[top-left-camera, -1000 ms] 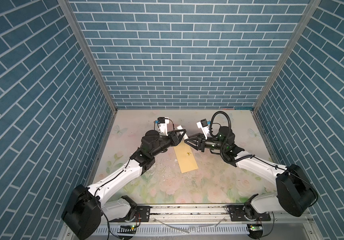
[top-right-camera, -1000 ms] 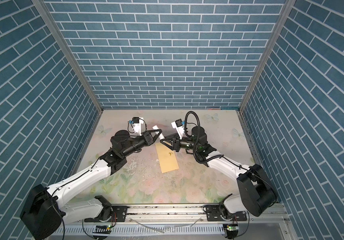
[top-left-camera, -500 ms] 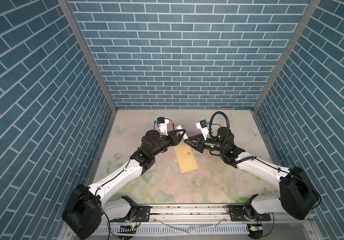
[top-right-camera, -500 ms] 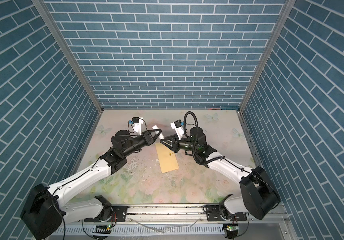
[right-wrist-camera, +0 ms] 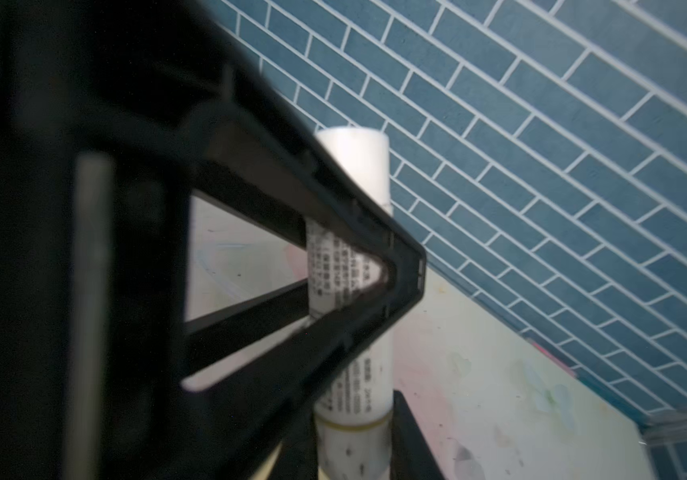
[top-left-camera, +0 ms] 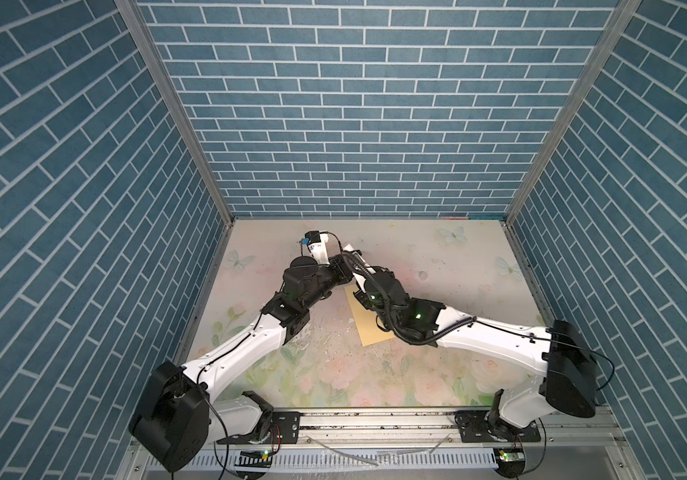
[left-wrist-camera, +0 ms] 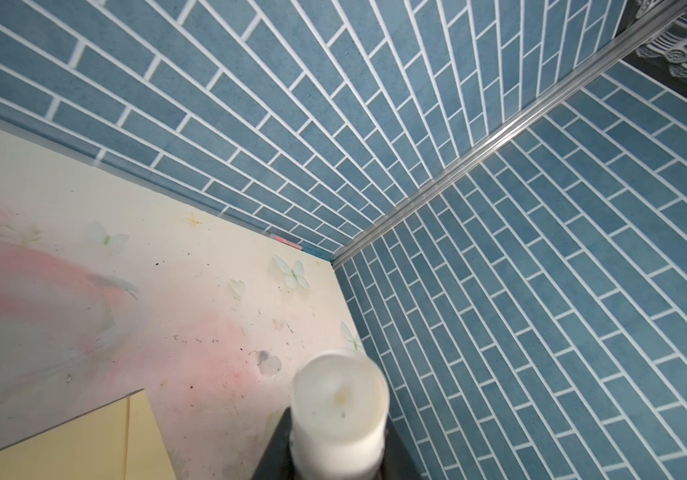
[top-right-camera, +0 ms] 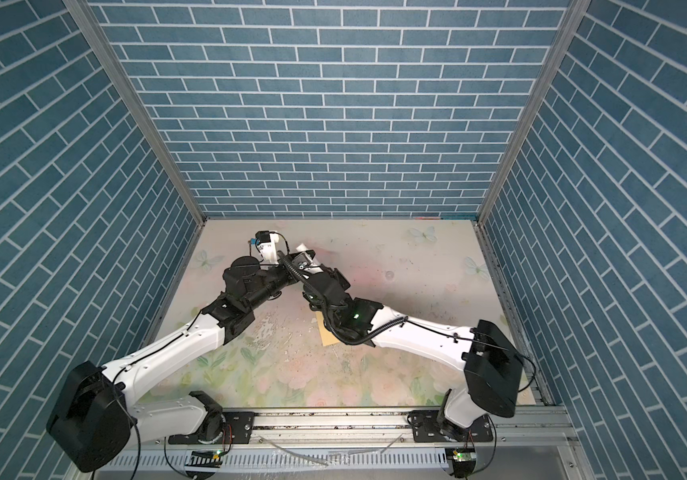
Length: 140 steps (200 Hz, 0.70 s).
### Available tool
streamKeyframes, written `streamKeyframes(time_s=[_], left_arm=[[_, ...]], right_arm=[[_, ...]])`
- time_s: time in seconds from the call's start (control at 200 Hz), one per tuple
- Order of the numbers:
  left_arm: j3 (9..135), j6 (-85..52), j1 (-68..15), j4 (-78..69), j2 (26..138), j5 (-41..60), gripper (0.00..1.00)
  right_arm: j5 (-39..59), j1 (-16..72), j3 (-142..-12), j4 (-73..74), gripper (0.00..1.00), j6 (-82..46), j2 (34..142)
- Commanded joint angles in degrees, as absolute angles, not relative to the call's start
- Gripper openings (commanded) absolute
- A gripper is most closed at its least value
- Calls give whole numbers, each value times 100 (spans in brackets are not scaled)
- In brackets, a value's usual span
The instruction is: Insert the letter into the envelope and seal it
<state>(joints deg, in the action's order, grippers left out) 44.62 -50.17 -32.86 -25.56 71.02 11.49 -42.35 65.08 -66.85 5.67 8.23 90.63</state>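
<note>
The mustard-yellow envelope (top-left-camera: pixel 365 322) lies flat on the floral table, partly under my right arm; it also shows as envelope (top-right-camera: pixel 326 335) and envelope (left-wrist-camera: pixel 84 440). The letter is not in view. A white glue stick (right-wrist-camera: pixel 352 166) is held above the envelope's far end. My left gripper (right-wrist-camera: pixel 408 268) is shut on its middle. My right gripper (right-wrist-camera: pixel 354 440) is shut on its lower end, one jaw on each side. In the left wrist view the glue stick (left-wrist-camera: pixel 339 399) points end-on between the left gripper's dark fingers (left-wrist-camera: pixel 275 449). In both top views the two wrists overlap around the glue stick (top-left-camera: pixel 350 249).
Blue brick walls (top-left-camera: pixel 358 124) close in the table on three sides. The floral table (top-left-camera: pixel 458 291) stretches to the right of the arms and toward the front rail (top-left-camera: pixel 375 419). Worn, scratched patches mark the mat (top-left-camera: pixel 316 336) left of the envelope.
My right arm has swung left to meet the left gripper, and its jaws have shut on the glue stick. The left arm has shifted slightly left and the envelope has stayed put.
</note>
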Motion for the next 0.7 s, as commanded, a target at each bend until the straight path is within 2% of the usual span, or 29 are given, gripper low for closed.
streamKeyframes(time_s=[0.0,0.1,0.145,0.19,0.335,0.395,0.565,0.695], left_arm=[[4509,-4985,-3466,-2628,7024,1778,0],[4509,-4961,-3464,-2596,6988,1768,0],[4513,-4949,-3465,-2591,6966,1772,0],[4509,-4942,-3467,-2579,6956,1763,0],[4517,-4936,-3463,-2567,6884,1801,0],[4518,-4955,-3454,-2589,6861,1836,0],[4526,-4978,-3454,-2636,6808,1941,0],[4518,-5009,-3459,-2693,6790,2000,0]], right_arm=[[-5320,6388,-6959,666,0,1600,9221],[-4171,6296,-6714,413,0,939,8825],[-3490,6196,-6576,303,7,629,8577],[-2674,6029,-6403,222,15,329,8315],[394,5074,-5772,475,51,-896,7604],[1289,4732,-5481,815,60,-1226,7424],[3239,4133,-5062,1525,62,-1778,7362],[4116,3784,-4842,2438,59,-2455,7592]])
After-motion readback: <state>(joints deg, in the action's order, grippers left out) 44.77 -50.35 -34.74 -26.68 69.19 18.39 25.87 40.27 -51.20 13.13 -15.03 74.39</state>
